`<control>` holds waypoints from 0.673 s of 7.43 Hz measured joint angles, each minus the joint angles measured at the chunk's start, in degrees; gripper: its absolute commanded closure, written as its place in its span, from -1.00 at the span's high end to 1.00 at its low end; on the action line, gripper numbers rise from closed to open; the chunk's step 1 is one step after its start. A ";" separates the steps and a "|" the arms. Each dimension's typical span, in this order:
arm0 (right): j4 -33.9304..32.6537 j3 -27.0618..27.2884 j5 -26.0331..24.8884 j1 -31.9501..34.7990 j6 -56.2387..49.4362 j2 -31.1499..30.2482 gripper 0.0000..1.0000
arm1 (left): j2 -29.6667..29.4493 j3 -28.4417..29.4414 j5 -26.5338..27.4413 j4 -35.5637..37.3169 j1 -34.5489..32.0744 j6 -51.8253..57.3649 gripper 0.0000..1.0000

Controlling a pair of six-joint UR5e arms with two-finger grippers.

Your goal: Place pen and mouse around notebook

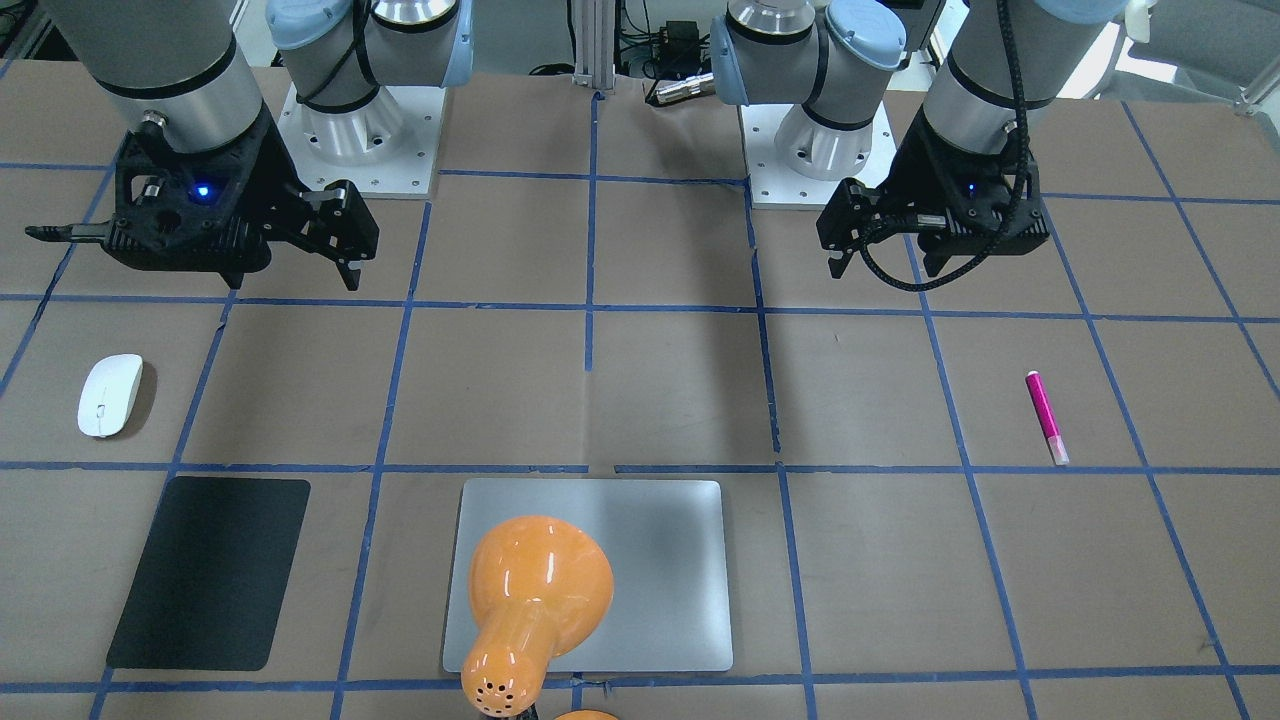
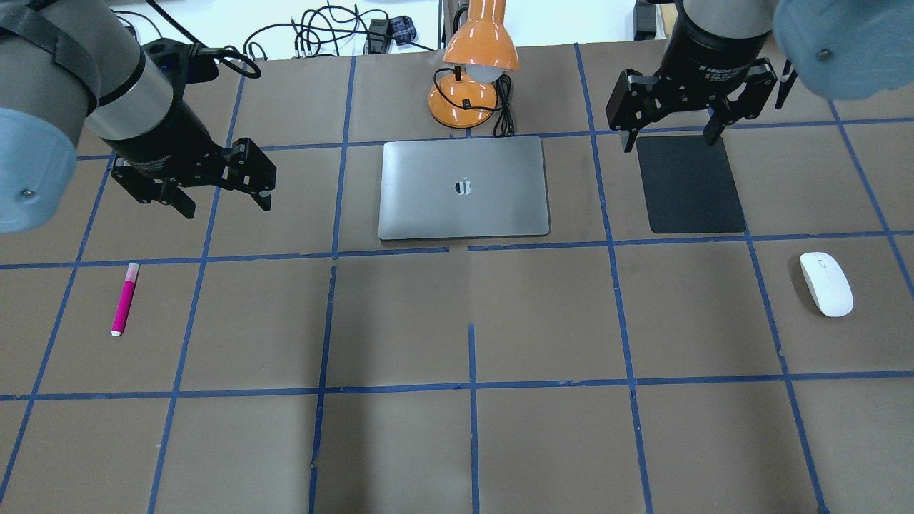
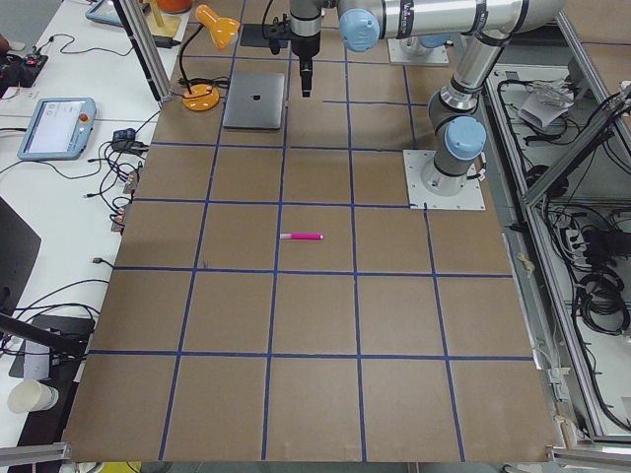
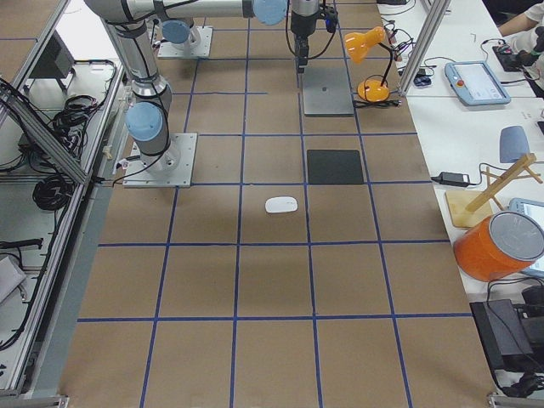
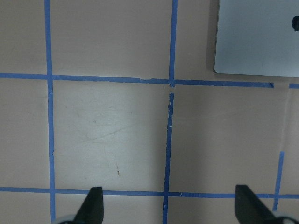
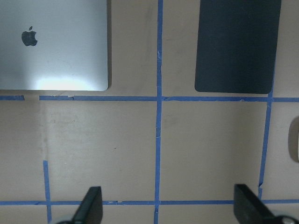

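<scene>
The silver-grey notebook (image 2: pixel 464 187) lies closed at the far middle of the table, just in front of an orange lamp. The magenta pen (image 2: pixel 123 300) lies on the table's left side, to the left of my left gripper (image 2: pixel 227 207), which hangs open and empty between pen and notebook. The white mouse (image 2: pixel 826 283) rests on the right side. My right gripper (image 2: pixel 671 143) hovers open and empty over bare tabletop near a black mat. In the left wrist view the notebook's corner (image 5: pixel 257 37) shows at top right. In the right wrist view the mouse's edge (image 6: pixel 294 140) peeks in at the right.
A black mat (image 2: pixel 689 184) lies right of the notebook, between it and the mouse. The orange desk lamp (image 2: pixel 471 71) and its cable stand behind the notebook. Blue tape lines grid the brown tabletop. Brown tabletop shows between the notebook and each of the pen and the mouse.
</scene>
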 measured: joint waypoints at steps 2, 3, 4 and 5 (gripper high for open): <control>-0.06 0.34 0.33 -0.04 -0.26 -0.20 1.00 | 0.00 -0.01 0.00 -0.04 0.00 0.00 1.00; 0.07 0.51 0.75 -0.06 -0.27 -0.19 1.00 | 0.00 0.00 0.00 -0.08 0.04 0.00 1.00; 0.35 0.66 0.76 -0.18 -0.23 -0.06 1.00 | 0.00 0.10 0.00 -0.86 0.12 0.00 1.00; 0.44 0.81 0.46 -0.87 -0.28 0.14 1.00 | -0.03 0.27 0.18 -2.09 0.32 0.00 1.00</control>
